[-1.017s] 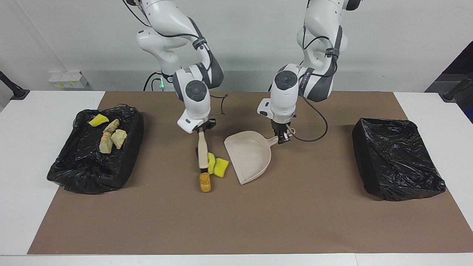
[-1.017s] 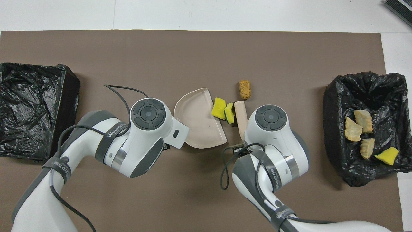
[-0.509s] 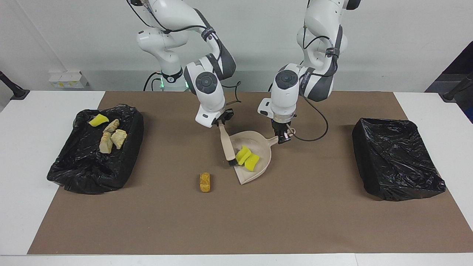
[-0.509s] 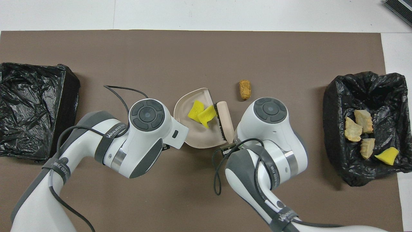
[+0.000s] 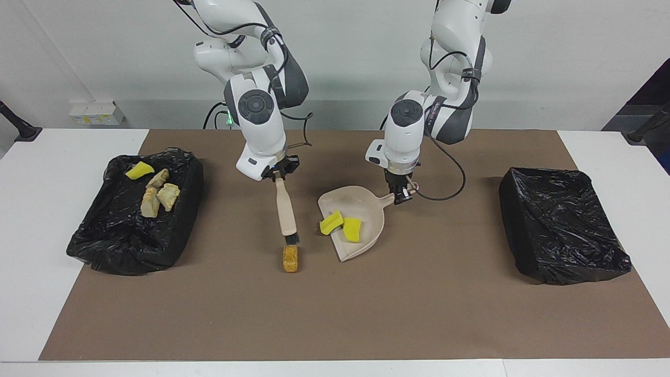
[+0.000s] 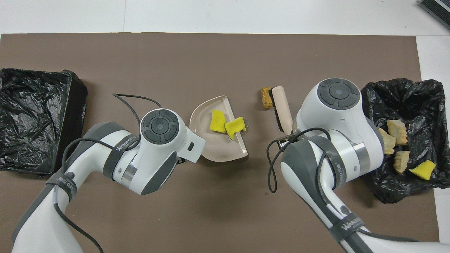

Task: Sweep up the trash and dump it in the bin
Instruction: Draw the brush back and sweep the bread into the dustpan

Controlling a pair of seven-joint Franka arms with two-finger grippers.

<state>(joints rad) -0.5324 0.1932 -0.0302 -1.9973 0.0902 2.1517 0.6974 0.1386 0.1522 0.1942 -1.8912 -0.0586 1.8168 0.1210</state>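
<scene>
My right gripper [image 5: 279,176] is shut on a wooden-handled brush [image 5: 286,210]; its dark bristles hang near a golden-brown lump [image 5: 289,258] on the mat. My left gripper [image 5: 401,197] is shut on the handle of the beige dustpan [image 5: 362,206], which rests on the mat. Two yellow sponge chunks [image 5: 331,222] [image 5: 353,229] lie in the pan, one at its open lip. In the overhead view the brush [image 6: 283,109] is in the air near the lump [image 6: 266,98], and the sponges [image 6: 218,121] lie in the dustpan [image 6: 211,144]. Both grippers are hidden under the arms there.
A black-lined bin [image 5: 120,235] at the right arm's end holds one yellow chunk [image 5: 138,170] and three pale lumps [image 5: 159,193]. A second black-lined bin [image 5: 562,225] stands at the left arm's end. A brown mat [image 5: 419,314] covers the table.
The right arm swept the two sponges into the dustpan, then swung the brush back toward its own end, up in the air near the golden-brown lump. The left arm and dustpan barely moved.
</scene>
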